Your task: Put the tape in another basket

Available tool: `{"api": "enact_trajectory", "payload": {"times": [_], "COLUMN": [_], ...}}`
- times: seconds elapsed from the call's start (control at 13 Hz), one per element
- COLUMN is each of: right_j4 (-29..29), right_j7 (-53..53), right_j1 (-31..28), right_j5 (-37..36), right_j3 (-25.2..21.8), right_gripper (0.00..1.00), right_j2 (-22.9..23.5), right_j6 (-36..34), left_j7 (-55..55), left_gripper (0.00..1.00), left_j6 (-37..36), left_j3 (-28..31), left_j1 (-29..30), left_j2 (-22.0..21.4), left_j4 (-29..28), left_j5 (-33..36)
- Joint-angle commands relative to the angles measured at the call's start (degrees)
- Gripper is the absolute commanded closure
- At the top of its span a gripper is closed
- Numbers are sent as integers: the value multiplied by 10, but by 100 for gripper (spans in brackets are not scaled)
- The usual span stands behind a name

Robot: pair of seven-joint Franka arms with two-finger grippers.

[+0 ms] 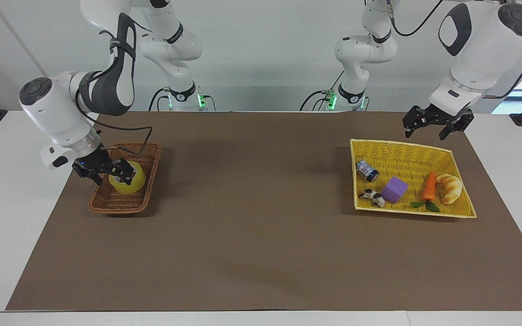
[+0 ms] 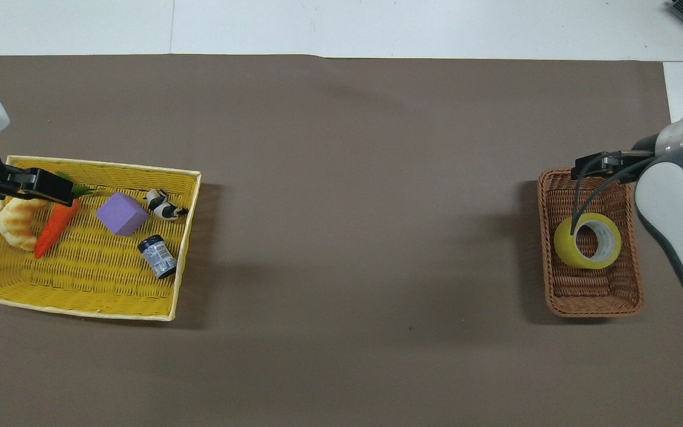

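two tools spread, neither holding anything. tape (image 1: 128, 183) sits tilted in wicker basket (image 1: 107, 202), my right tool (image 1: 103, 171) open over it; left tool (image 1: 433, 122) waits over yellow basket (image 1: 462, 209). risk: trailing cable snags roll.

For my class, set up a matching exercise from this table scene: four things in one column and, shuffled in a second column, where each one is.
Things
1. tape
2. purple cube
3. left gripper
4. croissant

Places
A. in the yellow basket, beside the toy cow
B. in the brown wicker basket
C. in the yellow basket, beside the carrot, at the left arm's end of the table
D. in the air over the yellow basket's rim on the robots' side

Pairs: 1-B, 2-A, 3-D, 4-C
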Motion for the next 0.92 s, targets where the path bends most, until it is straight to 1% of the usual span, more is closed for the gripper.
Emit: {"api": "enact_trajectory", "payload": {"times": [0.0, 0.23, 0.38, 0.46, 0.54, 0.69, 0.85], "right_j4": [-3, -3, 0, 10, 34, 103, 150], "right_j7": [79, 170, 177, 175, 174, 173, 172], "right_j1": [38, 89, 92, 91, 89, 83, 82], "right_j5": [-33, -53, -53, -53, -53, -53, -53], "right_j3": [-1, -1, 1, 2, 2, 1, -3], "right_gripper": [0, 0, 0, 0, 0, 0, 0], "right_j2": [-28, -50, -71, -85, -92, -92, -93], "right_j6": [-24, -49, -55, -71, -110, -191, -255], "left_j7": [5, 5, 5, 5, 5, 5, 5], "left_gripper": [0, 0, 0, 0, 0, 0, 0], "left_j6": [-10, -10, -10, -10, -10, -10, -10], "left_j3": [-4, -4, -4, -4, -4, -4, -4], "left_j1": [4, 4, 4, 4, 4, 4, 4], "left_j2": [2, 2, 2, 2, 2, 1, 2], "left_j4": [6, 6, 6, 6, 6, 6, 6], "left_j5": [8, 8, 8, 8, 8, 8, 8]}}
